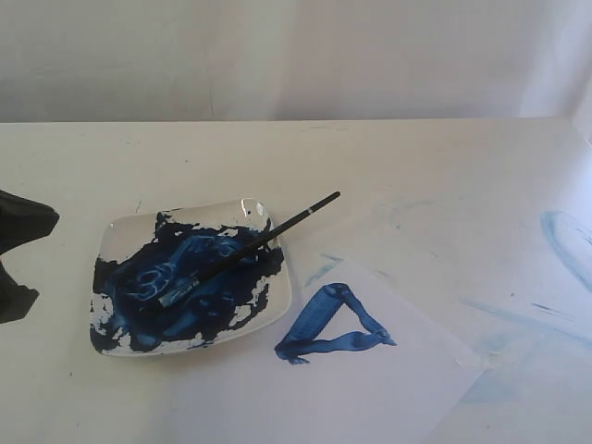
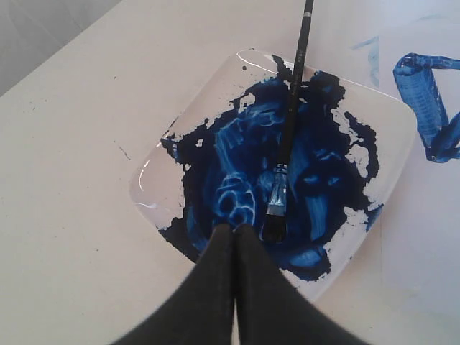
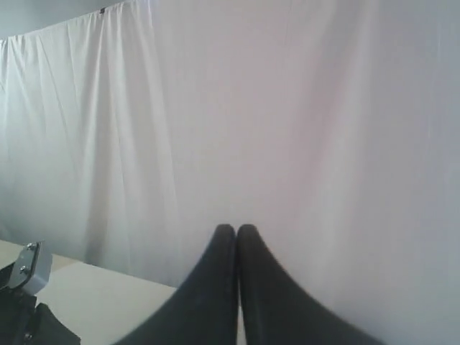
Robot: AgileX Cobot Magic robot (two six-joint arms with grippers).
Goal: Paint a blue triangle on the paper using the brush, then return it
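Note:
The black-handled brush (image 1: 242, 250) (image 2: 290, 108) lies across the square white dish (image 1: 123, 231) (image 2: 183, 136) smeared with dark blue paint, bristles in the paint and handle end poking past the far right rim. A dark-blue triangle (image 1: 331, 326) (image 2: 425, 100) is painted on the white paper (image 1: 388, 388) (image 2: 424, 244) just right of the dish. My left gripper (image 2: 234, 228) is shut and empty, raised high to the left of the dish; its black body (image 1: 18, 231) shows at the left border of the exterior view. My right gripper (image 3: 236, 230) is shut, empty and raised, facing a white curtain.
Faint pale-blue smears and an arc (image 1: 564, 245) stain the cream table (image 1: 185, 157) at the right. A white curtain (image 1: 296, 55) hangs behind the table. A grey metal part (image 3: 32, 266) shows at the edge of the right wrist view.

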